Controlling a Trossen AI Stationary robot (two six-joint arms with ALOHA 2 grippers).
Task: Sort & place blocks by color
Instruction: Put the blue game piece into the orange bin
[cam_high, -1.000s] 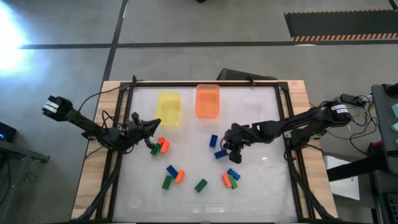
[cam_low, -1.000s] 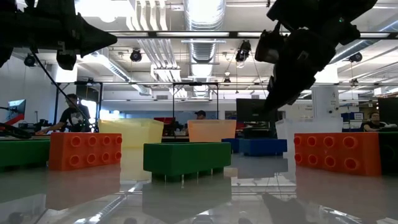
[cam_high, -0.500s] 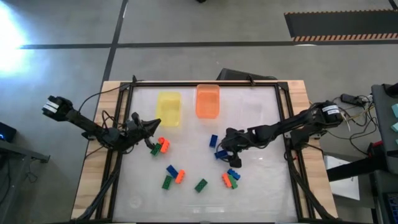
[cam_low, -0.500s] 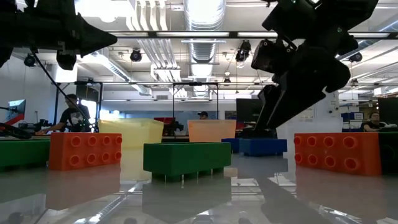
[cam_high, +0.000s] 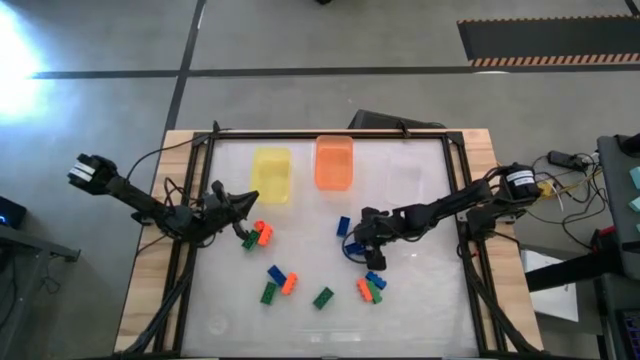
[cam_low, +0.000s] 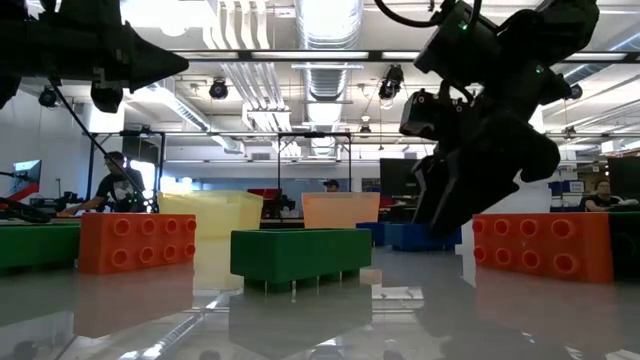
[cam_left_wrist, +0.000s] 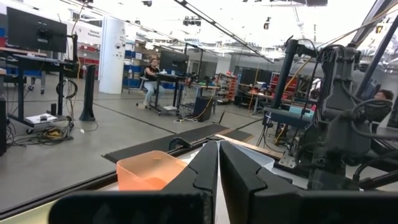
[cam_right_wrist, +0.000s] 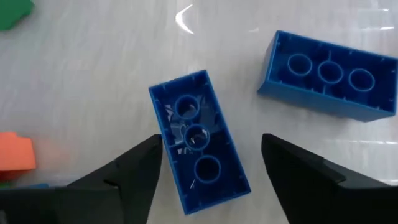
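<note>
Two blue blocks (cam_right_wrist: 199, 146) lie under the spread right tool (cam_right_wrist: 211, 168); left tool (cam_left_wrist: 217, 180) clenched, apparently empty.

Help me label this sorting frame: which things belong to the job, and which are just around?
Job:
- blue blocks
- orange and green blocks
- yellow tray
- orange tray
- right end effector, open

Around:
- cables
- monitor
- seated person

Right tool (cam_high: 352, 247) hides the blue brick (cam_right_wrist: 199, 148) under it in high view.
</note>
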